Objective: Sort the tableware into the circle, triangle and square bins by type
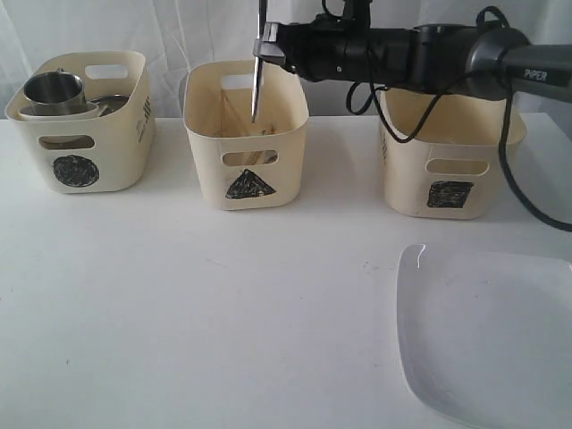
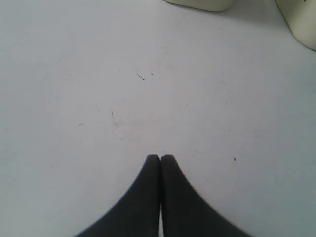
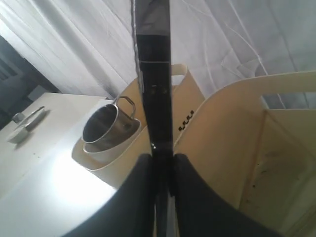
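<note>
My right gripper (image 1: 262, 43) reaches across the middle and is shut on a steel knife (image 1: 256, 89). The knife hangs upright, tip down, over the triangle bin (image 1: 246, 170). In the right wrist view the knife (image 3: 153, 74) runs up from between the fingertips of the right gripper (image 3: 162, 157). The circle bin (image 1: 80, 134) holds a steel mug (image 1: 54, 88), a white bowl (image 1: 58, 112) and a steel bowl (image 1: 113, 103). The square bin (image 1: 447, 170) stands on the right. The large white plate (image 1: 487, 331) lies at the front right. My left gripper (image 2: 160, 157) is shut and empty above bare table.
The three bins stand in a row along the back of the white table (image 1: 223, 313), against a white curtain. The right arm's cable (image 1: 514, 170) loops down beside the square bin. Two bin bottoms (image 2: 202, 4) show at the edge of the left wrist view.
</note>
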Controlling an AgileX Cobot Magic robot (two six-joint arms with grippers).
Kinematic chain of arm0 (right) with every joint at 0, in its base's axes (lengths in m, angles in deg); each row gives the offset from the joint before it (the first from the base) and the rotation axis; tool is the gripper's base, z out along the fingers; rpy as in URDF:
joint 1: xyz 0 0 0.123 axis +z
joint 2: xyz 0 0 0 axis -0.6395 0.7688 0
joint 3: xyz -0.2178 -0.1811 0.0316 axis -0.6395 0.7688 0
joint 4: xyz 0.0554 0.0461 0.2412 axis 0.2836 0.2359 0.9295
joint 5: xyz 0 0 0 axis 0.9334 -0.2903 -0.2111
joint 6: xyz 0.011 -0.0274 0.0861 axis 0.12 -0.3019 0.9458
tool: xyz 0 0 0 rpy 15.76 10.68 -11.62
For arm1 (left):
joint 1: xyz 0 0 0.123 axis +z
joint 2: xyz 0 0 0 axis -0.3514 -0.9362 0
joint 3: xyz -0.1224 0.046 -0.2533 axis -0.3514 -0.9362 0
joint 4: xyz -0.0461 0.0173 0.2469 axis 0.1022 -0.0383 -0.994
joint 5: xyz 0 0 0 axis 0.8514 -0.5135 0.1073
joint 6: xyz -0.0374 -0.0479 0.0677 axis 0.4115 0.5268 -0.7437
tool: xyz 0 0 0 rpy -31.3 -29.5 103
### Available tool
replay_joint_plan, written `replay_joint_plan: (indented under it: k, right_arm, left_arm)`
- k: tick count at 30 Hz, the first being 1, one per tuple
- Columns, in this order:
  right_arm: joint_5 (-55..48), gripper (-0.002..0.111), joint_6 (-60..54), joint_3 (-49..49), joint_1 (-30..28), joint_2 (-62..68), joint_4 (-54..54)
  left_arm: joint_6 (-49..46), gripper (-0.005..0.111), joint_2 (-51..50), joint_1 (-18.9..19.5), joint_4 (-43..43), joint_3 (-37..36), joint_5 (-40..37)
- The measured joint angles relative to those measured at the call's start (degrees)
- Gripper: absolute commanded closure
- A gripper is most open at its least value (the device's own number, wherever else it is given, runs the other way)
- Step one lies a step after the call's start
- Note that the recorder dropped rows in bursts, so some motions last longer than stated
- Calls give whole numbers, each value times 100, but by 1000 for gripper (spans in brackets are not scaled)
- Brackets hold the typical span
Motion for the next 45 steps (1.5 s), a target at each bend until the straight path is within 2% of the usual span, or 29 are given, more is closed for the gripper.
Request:
replay_joint_plan:
  k: [2,8,11,15,17,19,22,30,33,38,41,45]
  right_arm:
    - [79,103,-210,-75,20,107,0]
    - [578,81,-470,-148,79,163,11]
    - [637,77,-479,-157,79,163,46]
    - [409,80,-237,-157,79,163,92]
    - [193,89,194,-157,60,150,101]
    - [50,106,896,-157,14,92,-35]
    - [25,108,1939,-157,-136,-84,-597]
    - [-377,108,3671,-157,-386,-976,-2922]
    - [-795,108,4927,-157,-361,-1550,-4781]
    - [-1175,108,7208,378,-483,-2643,-8691]
    - [-1221,108,7755,1157,-992,-3328,-9743]
    - [-1249,108,7881,2206,-2128,-4026,-10082]
  left_arm:
    - [0,107,0,0,0,0,0]
    - [0,107,0,0,0,0,0]
    - [0,107,0,0,0,0,0]
    - [0,107,0,0,0,0,0]
    - [0,107,0,0,0,0,0]
    - [0,107,0,0,0,0,0]
    - [0,107,0,0,0,0,0]
    - [0,107,0,0,0,0,0]
    - [0,107,0,0,0,0,0]
    - [0,107,0,0,0,0,0]
    - [0,107,0,0,0,0,0]
    - [0,107,0,0,0,0,0]
